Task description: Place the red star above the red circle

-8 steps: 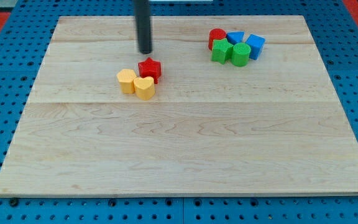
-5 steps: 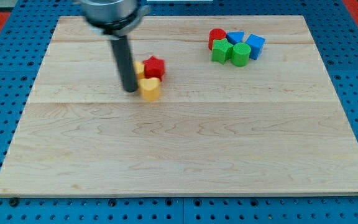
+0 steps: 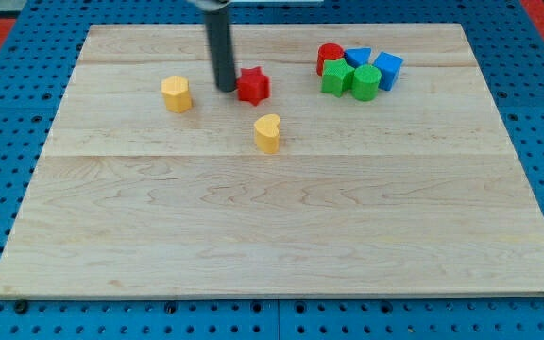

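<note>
My tip (image 3: 226, 89) sits just at nine o'clock of the red star (image 3: 252, 86), seemingly touching it; I see no gripper, only a rod cut off at the view's top. The red circle (image 3: 329, 57) lies at two o'clock, partly hidden by the green blocks (image 3: 350, 80).

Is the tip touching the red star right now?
Touching, as far as the camera view shows: my tip sits flush against the red star on its left edge in the view, with no board visible between them.
</note>
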You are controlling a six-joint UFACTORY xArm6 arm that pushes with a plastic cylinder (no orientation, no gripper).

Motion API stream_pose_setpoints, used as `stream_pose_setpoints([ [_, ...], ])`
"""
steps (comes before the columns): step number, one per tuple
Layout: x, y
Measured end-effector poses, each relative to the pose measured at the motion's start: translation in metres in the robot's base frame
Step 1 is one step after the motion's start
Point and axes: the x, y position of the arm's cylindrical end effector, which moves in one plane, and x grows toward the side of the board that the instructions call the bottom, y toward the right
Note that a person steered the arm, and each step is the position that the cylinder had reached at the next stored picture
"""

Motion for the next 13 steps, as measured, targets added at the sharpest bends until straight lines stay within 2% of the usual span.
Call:
stream_pose_setpoints([
  [1,-0.016,0.024],
  [2,0.016,-0.003],
  [4,0.048,0.054],
  [6,-0.038,0.056],
  [7,-0.051,0.029],
  [8,-0.091,0.058],
  [9,-0.108,0.077],
  [10,-0.110,0.104],
  [12,-0.089,0.036],
  [13,-0.073,0.031],
])
